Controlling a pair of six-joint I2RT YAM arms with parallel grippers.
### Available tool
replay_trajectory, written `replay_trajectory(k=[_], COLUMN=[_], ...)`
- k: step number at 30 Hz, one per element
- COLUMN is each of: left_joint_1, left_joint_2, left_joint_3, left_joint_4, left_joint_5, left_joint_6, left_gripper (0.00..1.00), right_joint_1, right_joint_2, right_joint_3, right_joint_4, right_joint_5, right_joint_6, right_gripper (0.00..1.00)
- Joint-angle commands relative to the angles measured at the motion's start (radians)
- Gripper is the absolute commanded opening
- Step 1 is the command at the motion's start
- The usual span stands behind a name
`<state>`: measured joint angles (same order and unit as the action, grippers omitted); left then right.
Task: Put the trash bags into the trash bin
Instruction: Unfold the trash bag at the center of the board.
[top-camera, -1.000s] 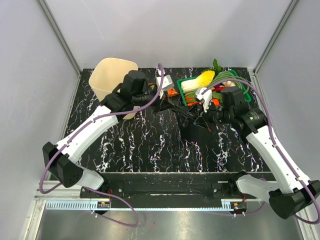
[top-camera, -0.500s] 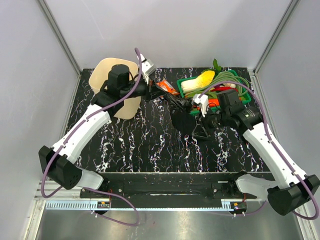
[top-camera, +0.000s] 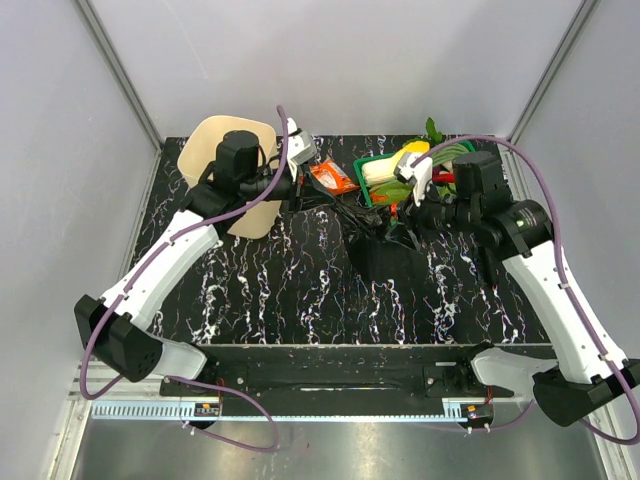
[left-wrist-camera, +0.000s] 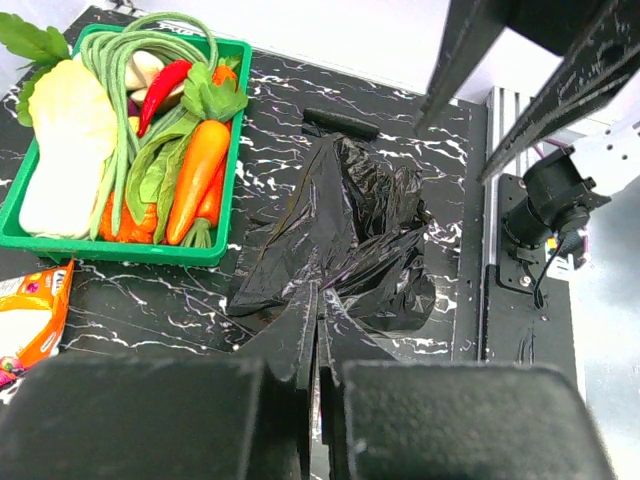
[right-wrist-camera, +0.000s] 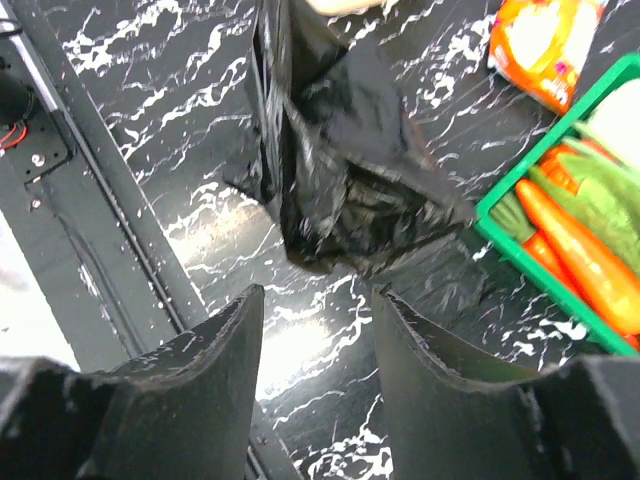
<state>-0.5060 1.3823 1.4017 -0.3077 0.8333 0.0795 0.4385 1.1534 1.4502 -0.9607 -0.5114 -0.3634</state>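
On the black marbled table (top-camera: 250, 300) the trash bag (top-camera: 385, 255) lies heaped mid-table. A stretched tail of it slants from near right to far left, along its long axis, into the left gripper (left-wrist-camera: 318, 335), which is pinched shut on it. The right gripper (right-wrist-camera: 318, 300) hovers above the heap, jaws apart and empty. Behind, a green vegetable tray (left-wrist-camera: 130, 250) seems to touch the bag. An orange wrapper (top-camera: 332, 178) lies between the tray and the trash bin (top-camera: 208, 150), far left.

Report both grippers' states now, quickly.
Left gripper: closed, pinching an edge of the black trash bag.
Right gripper: open, holding nothing, with the bag below its fingers.
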Motion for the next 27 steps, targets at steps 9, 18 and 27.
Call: replay_trajectory(k=[9, 18, 27], left_joint_1=[0.000, 0.000, -0.002], left_joint_2=[-0.029, -0.026, -0.022], left_joint_3=[0.040, 0.043, 0.046], left_joint_4=[-0.001, -0.008, -0.010], left_joint_5=[0.102, 0.102, 0.109], left_joint_6=[0.043, 0.046, 0.042], left_gripper=[0.00, 0.00, 0.00], right_joint_1=[0.002, 0.006, 0.022], right_joint_2=[0.094, 0.115, 0.129], right_joint_3=[0.070, 0.076, 0.065], right_joint_4=[0.076, 0.086, 0.112], right_joint_5=[-0.050, -0.108, -0.116], right_joint_6=[-0.011, -0.002, 0.015], right_gripper=[0.68, 0.68, 0.62])
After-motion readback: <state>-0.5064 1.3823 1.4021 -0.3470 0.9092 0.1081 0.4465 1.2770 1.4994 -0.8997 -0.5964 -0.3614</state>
